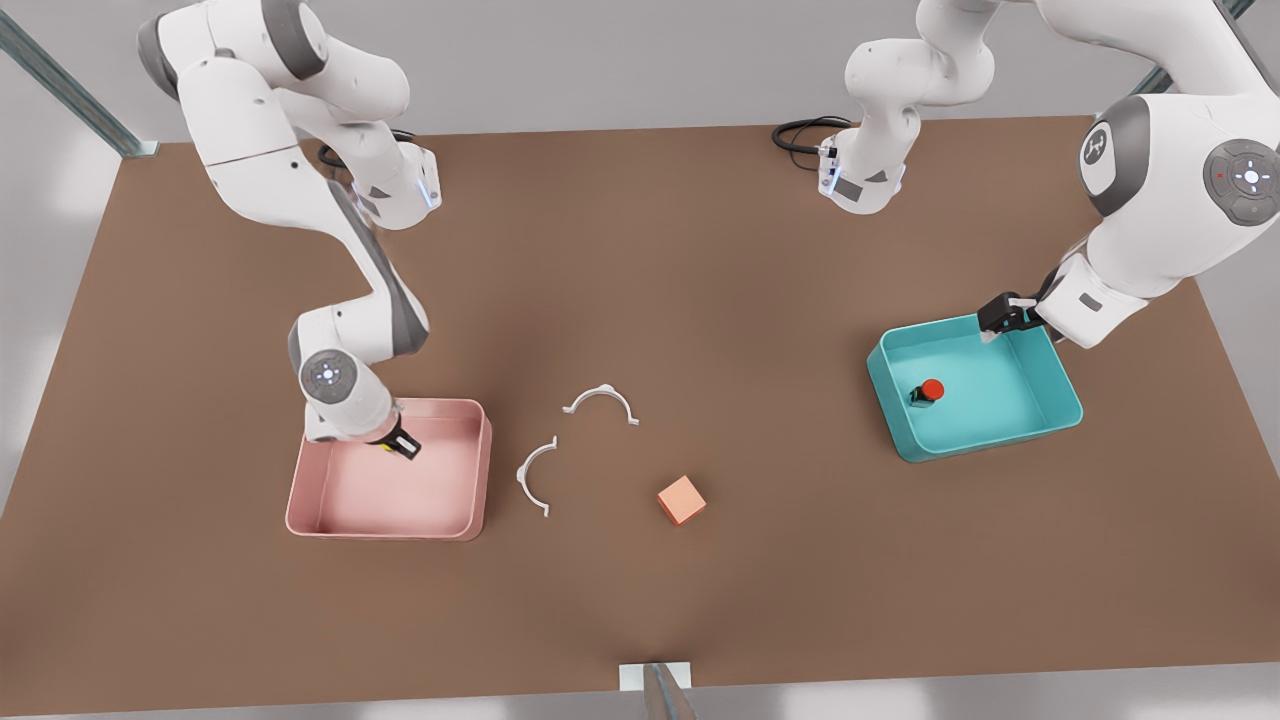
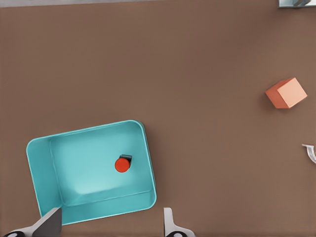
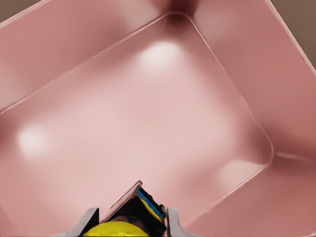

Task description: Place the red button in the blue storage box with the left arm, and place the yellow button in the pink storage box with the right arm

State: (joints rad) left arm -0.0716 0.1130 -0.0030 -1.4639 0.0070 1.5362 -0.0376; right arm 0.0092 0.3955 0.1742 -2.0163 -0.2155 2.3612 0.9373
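A: Describe the work surface.

B: A flat brown table (image 1: 640,250) between grey walls. 2 white Franka arms reach over it from the far side.

A: Status at the front view's left?

B: The pink storage box (image 1: 330,520) sits on the table. The right gripper (image 1: 397,444) is lowered inside it, near its far wall. Its fingers (image 3: 174,223) are closed on the yellow button (image 3: 116,229), which is held clear of the box floor.

A: Centre of the table?

B: 2 white curved clips (image 1: 601,402) lie near each other, apart from both boxes. A salmon-orange cube (image 1: 681,500) rests just to their right, touching nothing.

A: Status at the front view's right?

B: The blue storage box (image 1: 1060,385) sits on the table. The red button (image 1: 930,391) stands upright on its floor, left of the middle. The left gripper (image 1: 1005,318) hovers above the box's far rim. Its fingers (image 2: 48,223) are spread wide, gripping nothing.
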